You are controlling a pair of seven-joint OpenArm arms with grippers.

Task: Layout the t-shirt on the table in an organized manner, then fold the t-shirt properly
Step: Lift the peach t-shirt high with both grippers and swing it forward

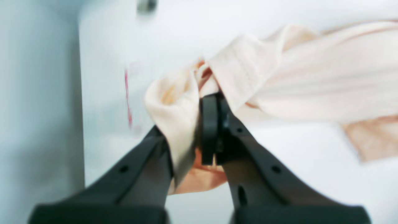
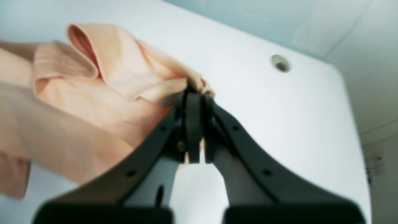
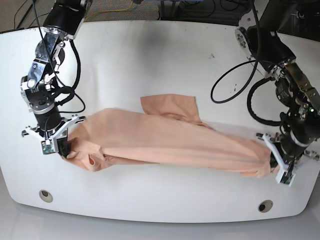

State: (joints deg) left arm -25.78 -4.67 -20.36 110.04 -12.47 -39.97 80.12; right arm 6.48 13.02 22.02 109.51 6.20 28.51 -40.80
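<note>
A: Here, where is the t-shirt [image 3: 170, 137] lying?

B: It is stretching as a long band across the middle of the table [image 3: 150, 60], running from one gripper to the other in the base view. One flap, probably a sleeve, is lying flat on the far side of the band near its middle. No print or writing is showing on the cloth in any view.

A: What is the right gripper [image 3: 59, 146] doing?

B: It is hanging fingers-down at that view's left end of the band, its arm reaching in from the far left corner. In the right wrist view the gripper [image 2: 196, 95] is pinching a bunched edge of the fabric, jaws pressed together on it.

A: And the left gripper [image 3: 276, 167]?

B: It is pointing down at the opposite end, near the front right edge of the table, with black cables looping behind the arm. In the left wrist view the gripper [image 1: 214, 96] is clamping a fold of the t-shirt [image 1: 298, 77], cloth draping over one finger [image 1: 161, 146]. That view is blurred, so the exact part being held is unclear.

A: Anything else on the table?

B: Two round grommet holes [image 3: 45, 195] are sitting near the front edge, and a red line [image 1: 127, 99] is showing just beside the left gripper.
</note>
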